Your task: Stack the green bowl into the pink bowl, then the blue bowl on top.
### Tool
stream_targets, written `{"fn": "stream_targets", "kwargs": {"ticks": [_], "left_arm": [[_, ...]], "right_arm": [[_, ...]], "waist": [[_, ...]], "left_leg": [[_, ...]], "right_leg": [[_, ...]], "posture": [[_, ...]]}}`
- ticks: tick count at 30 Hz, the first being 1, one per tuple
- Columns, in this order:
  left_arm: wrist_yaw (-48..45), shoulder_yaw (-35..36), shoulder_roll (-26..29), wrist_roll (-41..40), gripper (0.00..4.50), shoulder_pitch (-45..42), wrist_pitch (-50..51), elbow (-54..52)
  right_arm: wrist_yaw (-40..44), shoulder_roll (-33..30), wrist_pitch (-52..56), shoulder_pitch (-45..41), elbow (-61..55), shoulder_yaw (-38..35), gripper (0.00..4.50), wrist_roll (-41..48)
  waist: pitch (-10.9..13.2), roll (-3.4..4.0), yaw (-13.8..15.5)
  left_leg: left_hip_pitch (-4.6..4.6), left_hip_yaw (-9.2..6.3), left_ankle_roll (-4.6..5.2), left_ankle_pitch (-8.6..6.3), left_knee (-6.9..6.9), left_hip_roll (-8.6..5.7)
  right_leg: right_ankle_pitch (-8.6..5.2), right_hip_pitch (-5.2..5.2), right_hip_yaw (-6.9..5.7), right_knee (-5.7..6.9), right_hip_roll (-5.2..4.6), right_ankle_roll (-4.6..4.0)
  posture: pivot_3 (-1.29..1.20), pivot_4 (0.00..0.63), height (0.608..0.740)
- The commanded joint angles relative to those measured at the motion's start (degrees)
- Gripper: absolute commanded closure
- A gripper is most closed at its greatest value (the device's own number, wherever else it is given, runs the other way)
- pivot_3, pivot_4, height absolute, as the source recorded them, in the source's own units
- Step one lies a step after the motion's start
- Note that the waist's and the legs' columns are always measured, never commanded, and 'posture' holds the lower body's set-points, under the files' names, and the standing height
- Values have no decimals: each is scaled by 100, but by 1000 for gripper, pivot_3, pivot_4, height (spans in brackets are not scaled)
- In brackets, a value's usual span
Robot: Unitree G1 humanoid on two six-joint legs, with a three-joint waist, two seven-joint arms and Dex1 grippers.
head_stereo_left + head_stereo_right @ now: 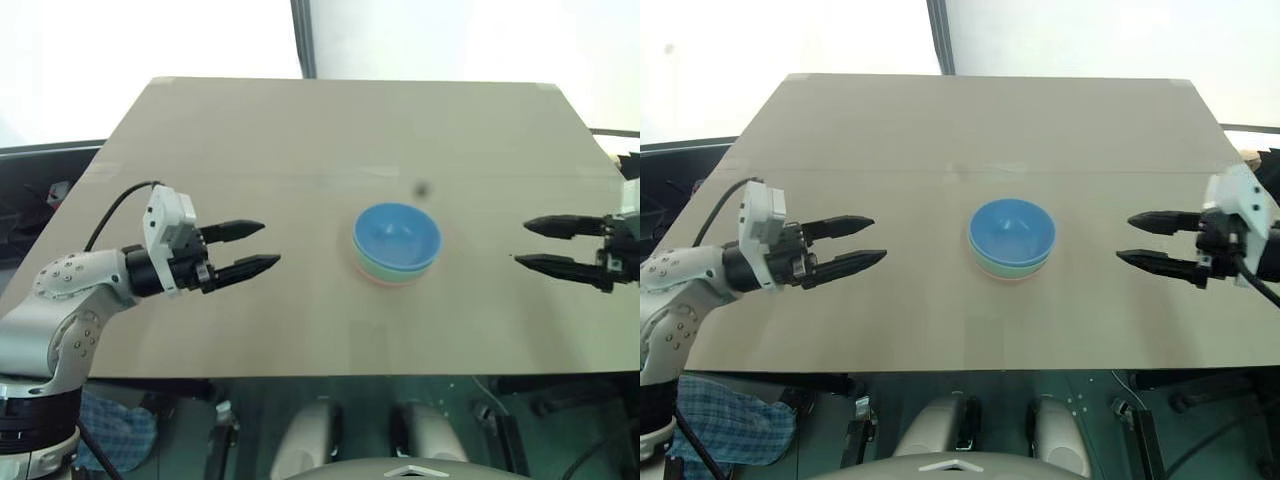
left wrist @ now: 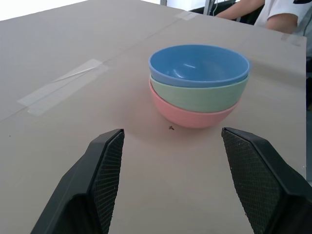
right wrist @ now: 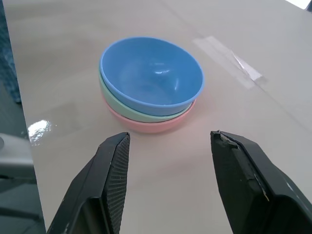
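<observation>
Now the blue bowl (image 1: 397,235) sits on the green bowl (image 2: 200,95) and pink bowl (image 2: 187,114) mid-frame, between the left tool (image 1: 248,250) and right tool (image 1: 545,245), both released and empty.

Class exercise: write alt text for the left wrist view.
Three nested bowls on a tan table: blue bowl on top, green bowl in the middle, pink bowl beneath. The open left hand frames them, touching nothing.

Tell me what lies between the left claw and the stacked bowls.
Bare tabletop, apart from one tiny dark speck near the pink bowl, seen in the left wrist view. The open left claw faces the stack.
</observation>
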Motion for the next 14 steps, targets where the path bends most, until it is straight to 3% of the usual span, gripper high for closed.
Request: {"fn": "stream_targets", "kwargs": {"ticks": [1,14], "left_arm": [[99,147,-81,36,1121,87,-193,-153],[-263,474,-54,35,1121,502,-792,34]], "right_arm": [[106,182,-655,390,155,-439,1760,98],[374,-14,-1133,1297,714,-939,1760,372]], "waist": [[1,1,2],[1,10,5]], "left_leg": [[2,0,2,-1,2,0],[6,1,3,-2,5,1]], "right_leg": [[0,3,0,0,0,0],[-1,8,0,-2,-1,-1]], "posture": [[0,150,740],[0,150,740]]}}
